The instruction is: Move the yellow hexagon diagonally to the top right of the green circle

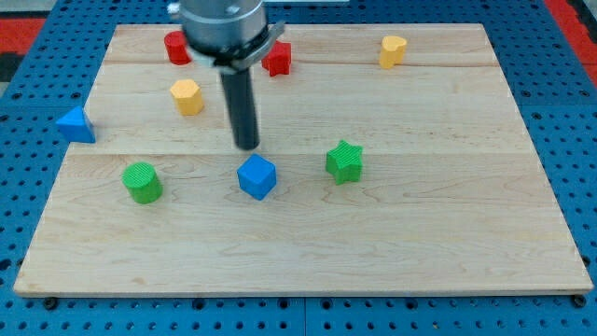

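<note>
Yellow hexagon point(187, 96): lies on the wooden board point(420, 233) in the upper left part, below the top edge and in from the left edge; nothing touches it.
Green circle point(143, 182): a ribbed green cylinder near the left edge, below the yellow hexagon and a little toward the view's left; the two are well apart.
My tip point(246, 146): the lower end of a dark upright rod, near the middle of the board; it sits to the view's right of the yellow hexagon and lower, apart from it.
Hand state: there is no hand here, only a plain rod, so nothing is grasped or clenched; the tip touches no block.
Blue cube point(256, 176): just below the tip, close but with a narrow gap showing.
Green star point(344, 161): to the view's right of the blue cube, near the board's middle.
Blue triangle point(75, 124): at the left edge, partly hanging over it.
Red block, left point(176, 47): near the top edge, above the yellow hexagon; shape unclear, partly hidden by the arm.
Red block, right point(277, 59): near the top edge, beside the rod's housing; star-shaped.
Yellow heart point(393, 50): near the top edge, toward the top right corner.
Surround: a blue perforated bench point(569, 112) shows around the board.
</note>
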{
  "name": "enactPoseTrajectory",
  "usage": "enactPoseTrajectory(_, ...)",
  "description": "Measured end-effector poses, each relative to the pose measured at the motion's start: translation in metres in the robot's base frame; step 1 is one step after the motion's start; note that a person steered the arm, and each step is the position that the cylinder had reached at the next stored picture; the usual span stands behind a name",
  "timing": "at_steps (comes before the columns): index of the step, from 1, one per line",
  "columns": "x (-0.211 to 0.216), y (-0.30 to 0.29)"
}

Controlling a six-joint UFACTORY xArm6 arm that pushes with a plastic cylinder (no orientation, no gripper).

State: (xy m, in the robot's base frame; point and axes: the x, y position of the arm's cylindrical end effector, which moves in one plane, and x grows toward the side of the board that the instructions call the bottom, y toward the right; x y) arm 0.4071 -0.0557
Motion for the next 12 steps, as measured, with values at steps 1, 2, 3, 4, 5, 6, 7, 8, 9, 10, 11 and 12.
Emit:
enactPoseTrajectory(1, -0.06, 0.006)
enactPoseTrajectory(2, -0.112, -0.045)
enactPoseTrajectory(3, -0.099, -0.105)
enactPoseTrajectory(4, -0.068, -0.117)
enactPoseTrajectory(5, -0.033, -0.097)
enactPoseTrajectory(6, -0.007, -0.091)
enactPoseTrajectory(7, -0.036, -0.091)
enactPoseTrajectory(8, 0.018, -0.081)
enactPoseTrajectory(9, 0.08, -0.078)
enactPoseTrajectory(10, 0.088, -0.074)
enactPoseTrajectory(11, 0.1, -0.091)
enactPoseTrajectory(12, 0.104, -0.047)
